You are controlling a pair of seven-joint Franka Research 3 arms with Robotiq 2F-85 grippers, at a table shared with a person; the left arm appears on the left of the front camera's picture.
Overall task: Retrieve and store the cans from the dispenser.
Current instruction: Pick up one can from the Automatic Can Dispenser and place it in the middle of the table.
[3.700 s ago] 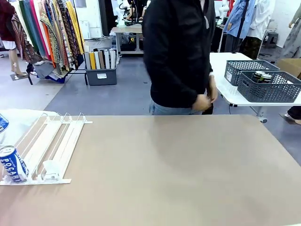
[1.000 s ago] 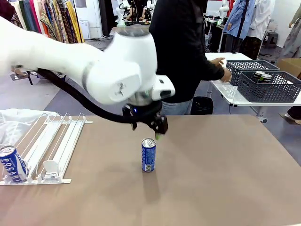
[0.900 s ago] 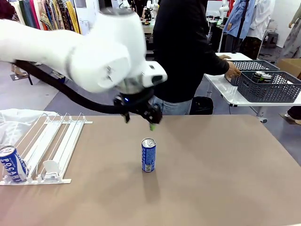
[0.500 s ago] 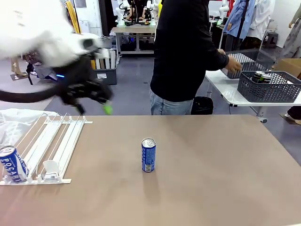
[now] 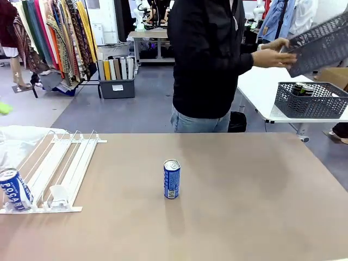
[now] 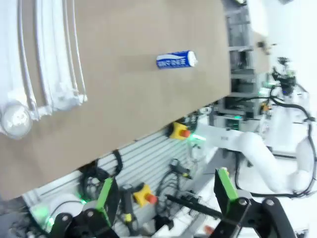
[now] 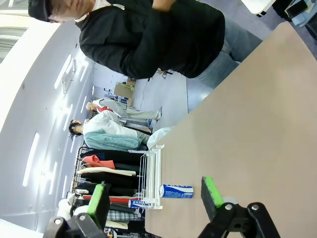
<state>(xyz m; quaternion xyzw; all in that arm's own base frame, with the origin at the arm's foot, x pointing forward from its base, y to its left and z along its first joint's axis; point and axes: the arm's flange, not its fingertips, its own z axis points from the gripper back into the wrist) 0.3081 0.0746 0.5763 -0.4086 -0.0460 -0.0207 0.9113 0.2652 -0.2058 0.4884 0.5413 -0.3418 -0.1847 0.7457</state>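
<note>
Left fingers [image 6: 105,192] and right fingers [image 7: 211,191] gape empty; blue can [image 5: 172,179] stands upright, well apart from dispenser [image 5: 53,164].

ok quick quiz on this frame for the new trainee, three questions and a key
1. True or false: the blue can in the middle of the table stands upright.
2. Pick one. Where is the second blue can?
A. at the front end of the dispenser, in its left lane
B. lying on its side at the table's far edge
C. clamped between two green pads
3. Fill in: at the far side, the person's hand holds up a grey ____.

Key: 1 true; 2 A; 3 basket
</note>
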